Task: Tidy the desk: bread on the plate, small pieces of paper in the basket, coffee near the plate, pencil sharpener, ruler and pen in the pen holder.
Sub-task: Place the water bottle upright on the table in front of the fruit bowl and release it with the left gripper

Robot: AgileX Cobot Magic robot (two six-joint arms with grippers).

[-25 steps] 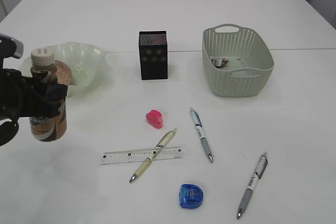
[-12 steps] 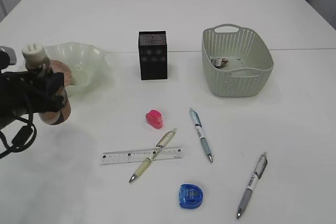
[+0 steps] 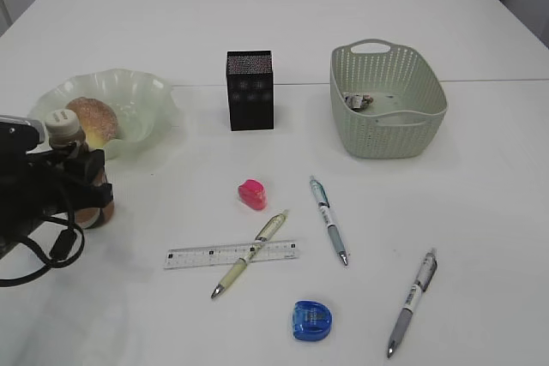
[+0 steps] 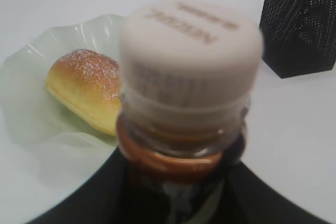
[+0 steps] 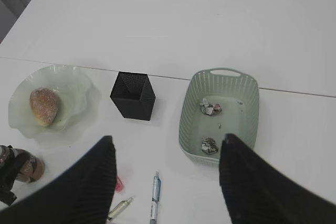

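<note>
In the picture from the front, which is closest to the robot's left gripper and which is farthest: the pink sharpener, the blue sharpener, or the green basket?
Measured from the left gripper, which holds the coffee bottle at the left edge:
1. Pink sharpener, in the middle, to the gripper's right.
2. Blue sharpener, near the front edge.
3. Green basket, far over on the right.

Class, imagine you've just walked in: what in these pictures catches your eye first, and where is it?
The left gripper grips a brown coffee bottle at the table's left edge, beside the plate holding the bread. Across the front lie scattered pens, a ruler and two bright sharpeners, pink and blue.
</note>
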